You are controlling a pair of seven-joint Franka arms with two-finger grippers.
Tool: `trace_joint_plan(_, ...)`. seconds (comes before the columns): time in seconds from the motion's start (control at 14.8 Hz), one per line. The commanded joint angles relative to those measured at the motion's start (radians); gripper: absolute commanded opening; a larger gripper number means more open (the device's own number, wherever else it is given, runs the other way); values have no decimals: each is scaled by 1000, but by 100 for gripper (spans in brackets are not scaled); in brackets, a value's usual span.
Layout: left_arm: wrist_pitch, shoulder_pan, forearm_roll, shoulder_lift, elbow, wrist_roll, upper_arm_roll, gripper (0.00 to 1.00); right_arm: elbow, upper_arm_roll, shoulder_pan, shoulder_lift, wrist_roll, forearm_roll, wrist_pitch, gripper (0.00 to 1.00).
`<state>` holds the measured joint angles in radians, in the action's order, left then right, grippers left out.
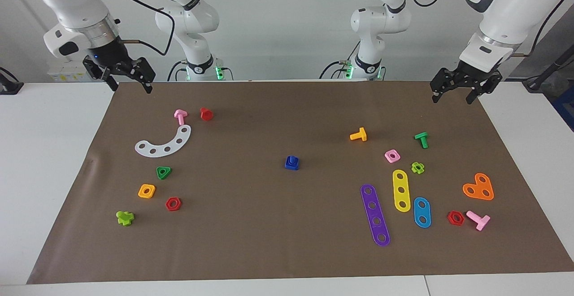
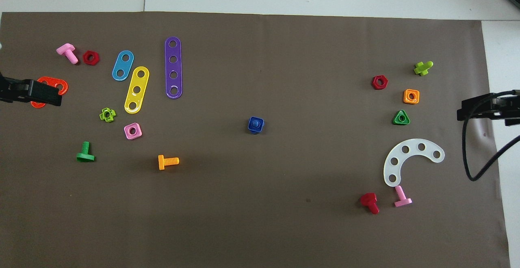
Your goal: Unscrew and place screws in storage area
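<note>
Dark-blue bolt (image 1: 291, 162) stood shaft-up in its blue nut at mid-tabletop, about equally far from both raised hands at the robots' edge: left hand (image 1: 454, 93) and right hand (image 1: 130, 80), both spread, empty.

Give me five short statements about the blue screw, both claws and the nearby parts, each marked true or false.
1. The blue screw stands alone near the mat's middle. True.
2. The left claw grips the blue screw. False: it hangs open over the mat's edge, holding nothing.
3. The right claw is open. True.
4. The purple strip has two holes. False: it has four.
5. The white curved strip lies toward the right arm's end. True.
</note>
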<state>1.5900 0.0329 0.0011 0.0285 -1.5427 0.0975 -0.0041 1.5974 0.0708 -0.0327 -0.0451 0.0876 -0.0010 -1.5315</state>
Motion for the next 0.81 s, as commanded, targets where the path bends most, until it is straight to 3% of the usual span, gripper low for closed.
trace_joint_plan(0.0, -10, -11, -3, -13, -14, -10, -8, 100, 26, -5, 11, -22, -23, 19, -13, 100)
trace_joint_plan(0.75, -4, -7, -3, -15, -17, -13, -10, 100, 26, -5, 11, -22, -23, 21, -13, 100)
